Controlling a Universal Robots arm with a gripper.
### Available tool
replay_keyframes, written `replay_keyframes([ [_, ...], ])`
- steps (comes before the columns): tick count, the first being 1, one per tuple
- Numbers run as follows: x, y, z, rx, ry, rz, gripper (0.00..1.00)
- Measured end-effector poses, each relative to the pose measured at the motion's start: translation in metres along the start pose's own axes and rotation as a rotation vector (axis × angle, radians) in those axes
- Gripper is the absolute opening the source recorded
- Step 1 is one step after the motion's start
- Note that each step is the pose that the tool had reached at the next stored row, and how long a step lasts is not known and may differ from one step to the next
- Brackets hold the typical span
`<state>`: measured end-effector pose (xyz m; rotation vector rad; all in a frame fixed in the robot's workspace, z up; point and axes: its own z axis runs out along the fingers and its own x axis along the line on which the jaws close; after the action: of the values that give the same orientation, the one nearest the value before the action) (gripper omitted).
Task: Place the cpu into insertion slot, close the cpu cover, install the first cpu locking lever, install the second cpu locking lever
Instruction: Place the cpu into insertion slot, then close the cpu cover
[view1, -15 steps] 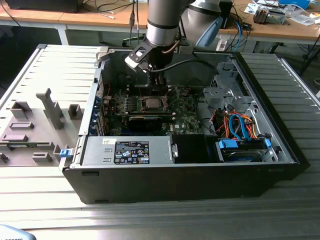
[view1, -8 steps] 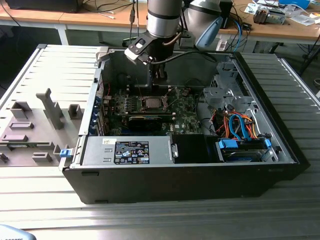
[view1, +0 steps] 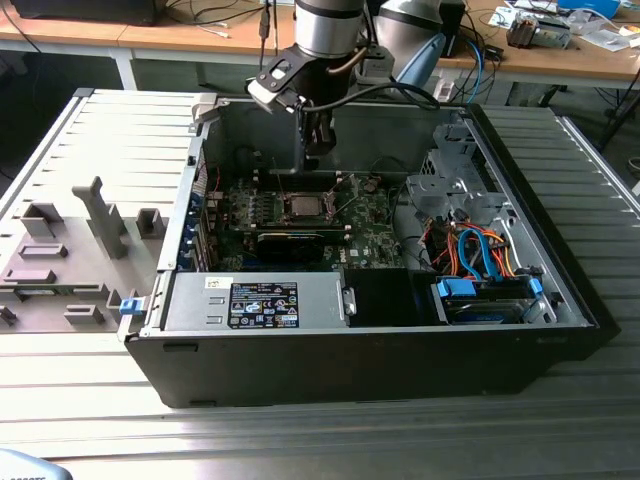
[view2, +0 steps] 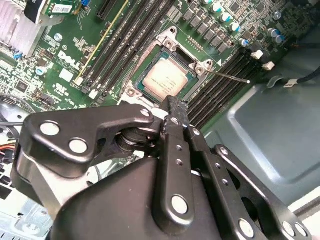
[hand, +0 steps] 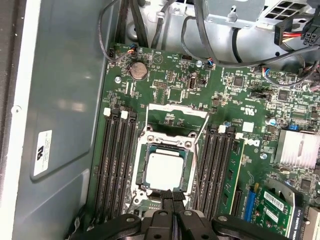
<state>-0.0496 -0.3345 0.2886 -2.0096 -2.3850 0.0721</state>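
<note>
Gripper (hand: 172, 194), jaws together, is hovering beside the seated cpu (hand: 164, 170); open cpu cover (hand: 177, 108) is probably wanting a slow, square push down.

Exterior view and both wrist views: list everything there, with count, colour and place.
computer case: one, black, open, on the metal table
motherboard: one, green, inside the case
cpu: one, silver-grey, seated in the insertion slot
cpu cover: one, silver, swung open beside the slot
coin cell: one, silver, on the motherboard
power supply: one, grey, black label, inside the case
cables: several, blue and orange, inside the case, at the exterior view's right
fixtures: several, grey, exterior view's left of the case
arm: one, silver-grey, above the case
hand: one, black, shut, above the slot's edge
</note>
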Motion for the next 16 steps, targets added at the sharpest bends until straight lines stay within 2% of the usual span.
replay_keyframes([
  [5,0.0,0.0,-0.0004,0.0002,-0.0003,0.0,0.11],
  [16,-0.0024,0.0099,-0.0008,0.0002,-0.0002,0.0,0.11],
])
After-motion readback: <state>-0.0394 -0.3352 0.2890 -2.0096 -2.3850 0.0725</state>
